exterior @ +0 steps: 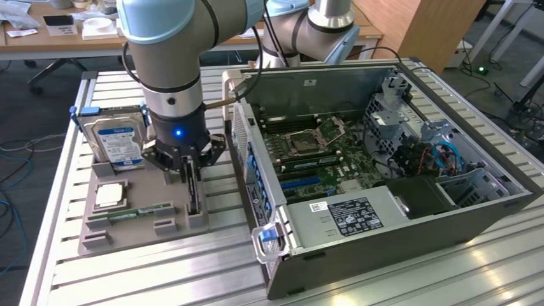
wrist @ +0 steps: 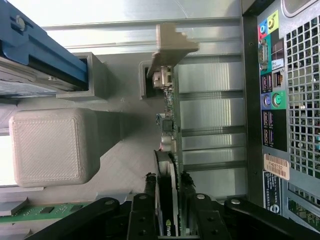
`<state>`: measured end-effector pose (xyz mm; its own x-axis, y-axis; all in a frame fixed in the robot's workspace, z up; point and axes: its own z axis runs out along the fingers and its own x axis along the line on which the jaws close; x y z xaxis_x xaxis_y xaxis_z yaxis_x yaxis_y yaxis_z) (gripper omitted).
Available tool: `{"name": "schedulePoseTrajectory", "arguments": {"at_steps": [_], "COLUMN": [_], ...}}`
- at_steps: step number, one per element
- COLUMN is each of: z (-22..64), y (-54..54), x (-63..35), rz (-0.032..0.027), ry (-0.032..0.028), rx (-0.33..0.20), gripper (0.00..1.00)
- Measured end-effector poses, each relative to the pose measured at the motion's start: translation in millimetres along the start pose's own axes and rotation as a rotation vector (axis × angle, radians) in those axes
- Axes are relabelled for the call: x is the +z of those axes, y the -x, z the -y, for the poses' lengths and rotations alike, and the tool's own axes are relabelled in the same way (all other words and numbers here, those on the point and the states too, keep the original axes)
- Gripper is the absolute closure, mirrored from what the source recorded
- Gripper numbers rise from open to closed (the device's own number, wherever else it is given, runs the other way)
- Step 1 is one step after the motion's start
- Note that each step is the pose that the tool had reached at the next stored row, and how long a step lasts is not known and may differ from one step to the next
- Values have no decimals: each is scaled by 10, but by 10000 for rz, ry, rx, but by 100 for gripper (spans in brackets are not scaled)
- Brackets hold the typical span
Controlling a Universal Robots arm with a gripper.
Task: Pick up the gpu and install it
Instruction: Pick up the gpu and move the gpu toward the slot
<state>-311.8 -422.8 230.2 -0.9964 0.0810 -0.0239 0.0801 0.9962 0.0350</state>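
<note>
Mid pick-up, judging by the black gripper (exterior: 188, 172) astride the thin black fan-cooled gpu card (exterior: 195, 194), upright in the grey plastic holder tray (exterior: 143, 186) at nine o'clock of the open grey computer case (exterior: 383, 248); calls for a square, firm hold before lifting; cannot tell whether clamped, card faces hidden.

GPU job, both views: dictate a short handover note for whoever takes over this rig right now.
Tool: low over the gpu, straddling its upper edge; a firm grip cannot be confirmed.
The gpu stands on edge in its slot of the tray, beside the open computer case.
Done: tool positioned at the card.
Left: gpu not lifted, not installed in the case.
</note>
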Motion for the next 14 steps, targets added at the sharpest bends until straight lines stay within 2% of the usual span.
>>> {"name": "schedulePoseTrajectory", "arguments": {"at_steps": [2, 3, 4, 14], "z": [0, 0, 0, 0], "y": [0, 0, 0, 0], "x": [0, 0, 0, 0], "rz": [1, 1, 0, 0], "ry": [-1, -1, 0, 0], "rx": [-1, 0, 0, 0], "gripper": [67, 73, 74, 74]}}
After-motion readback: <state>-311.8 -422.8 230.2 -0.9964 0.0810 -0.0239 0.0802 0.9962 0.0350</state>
